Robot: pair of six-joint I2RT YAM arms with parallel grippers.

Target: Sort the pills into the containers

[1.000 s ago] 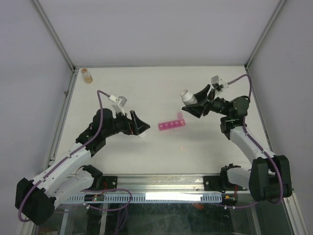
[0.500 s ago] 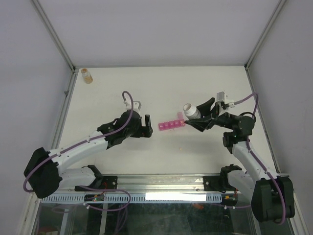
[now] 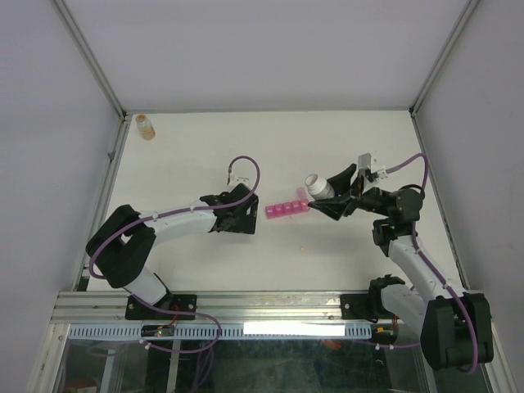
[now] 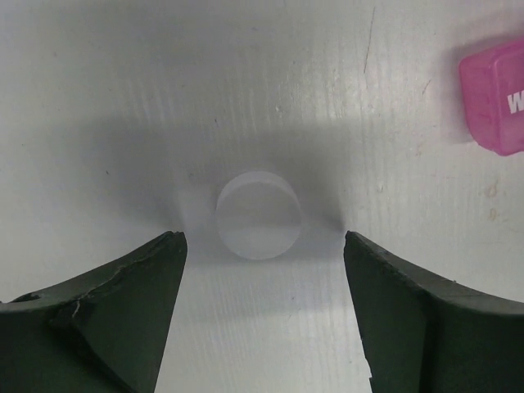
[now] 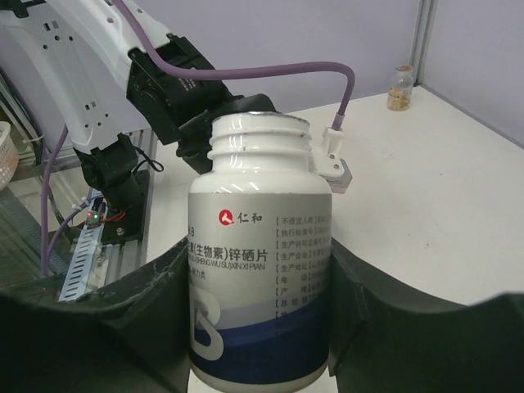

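Observation:
The pink organiser strip, whose square compartments are the containers, lies mid-table; its end shows in the left wrist view. My right gripper is shut on a white, uncapped pill bottle, tilted with its mouth high above the table. My left gripper hangs open, low over a round white cap lying flat on the table left of the strip; the fingers do not touch it. A tiny pale speck lies in front of the strip; whether it is a pill I cannot tell.
A small amber bottle stands at the far left corner. Metal frame posts border the table's sides. The left arm reaches across in front of the right wrist camera.
The left arm has stretched right towards the organiser and come down over the cap, its jaws narrowing a little. The right gripper has moved towards the front of the table with the bottle, closer to the strip.

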